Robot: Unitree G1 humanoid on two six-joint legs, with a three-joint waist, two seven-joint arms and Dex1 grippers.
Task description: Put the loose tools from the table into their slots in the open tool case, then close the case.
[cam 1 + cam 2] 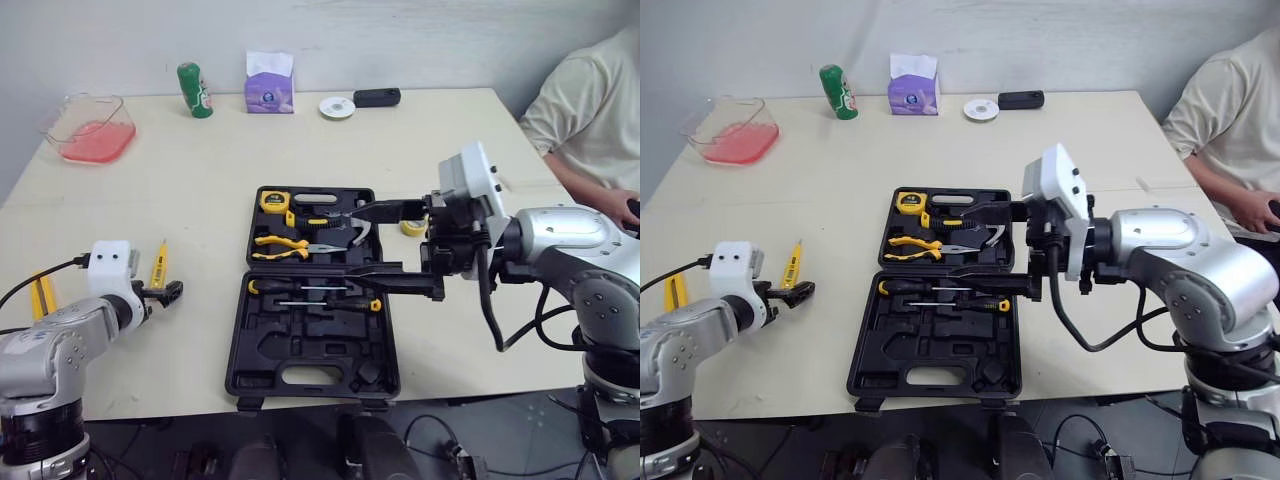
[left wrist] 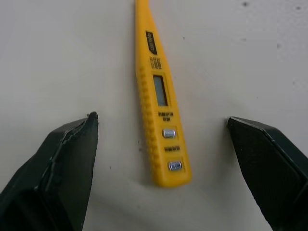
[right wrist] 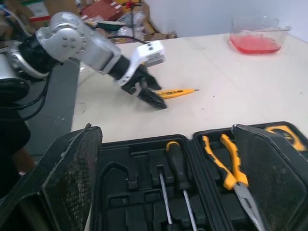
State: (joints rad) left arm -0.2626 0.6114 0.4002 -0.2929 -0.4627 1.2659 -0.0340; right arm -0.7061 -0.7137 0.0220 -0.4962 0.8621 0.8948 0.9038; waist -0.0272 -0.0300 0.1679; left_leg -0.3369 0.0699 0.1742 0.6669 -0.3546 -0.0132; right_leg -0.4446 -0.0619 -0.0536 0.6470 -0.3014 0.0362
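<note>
While the black plastic tool case (image 1: pixel 240 350) lies open near the front edge of the cream table (image 1: pixel 200 170):
tester: yellow pen-shaped voltage tester (image 2: pixel 156 96), flat on the table near its left edge, well apart from the case.
left gripper (image 1: pixel 165 292): spread wide, holding nothing; one finger each side of the tester's butt end, not touching it.
right gripper (image 1: pixel 350 242): wide apart, empty, above the case's middle, fingers pointing toward the left edge.
in case: yellow tape measure (image 1: pixel 274 200), yellow-handled pliers (image 1: pixel 280 242), two black-handled screwdrivers (image 3: pixel 179 166), all seated.
also loose: yellow-handled tool (image 1: pixel 40 295) at the left edge, partly behind the left arm; type unclear.
person (image 1: pixel 590 100): pale shirt, at the right edge.
</note>
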